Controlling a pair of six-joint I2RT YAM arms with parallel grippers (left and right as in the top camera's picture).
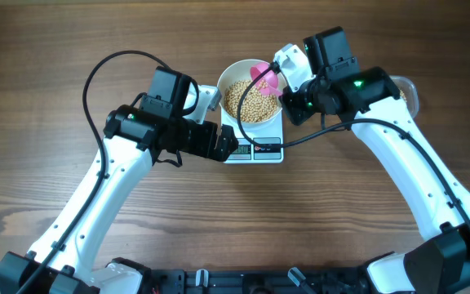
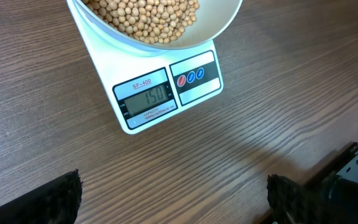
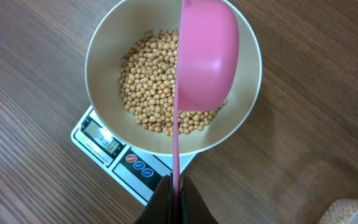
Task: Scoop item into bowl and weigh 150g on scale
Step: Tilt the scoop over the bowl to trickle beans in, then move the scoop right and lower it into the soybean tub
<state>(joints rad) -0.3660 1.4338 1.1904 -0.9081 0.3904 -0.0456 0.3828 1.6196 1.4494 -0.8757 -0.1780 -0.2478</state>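
Beans heaped loose in the white bowl, the bowl seated on the scale, all toward the far middle of the worktop. Brown wood grain under everything. Left arm reaching in from the near left, its pincer released, fingers spread wide, hanging at the scale's left edge and touching nothing. Right arm bent in from the near right, its pincer clenched on the thin handle of a pink scoop. Clear container behind the right arm, mostly hidden. Scale white and square, most of its platform covered by the bowl. Scoop head poised over the bowl, above the heap, turned on its side. Grey display reading 150, with the button panel right beside it.
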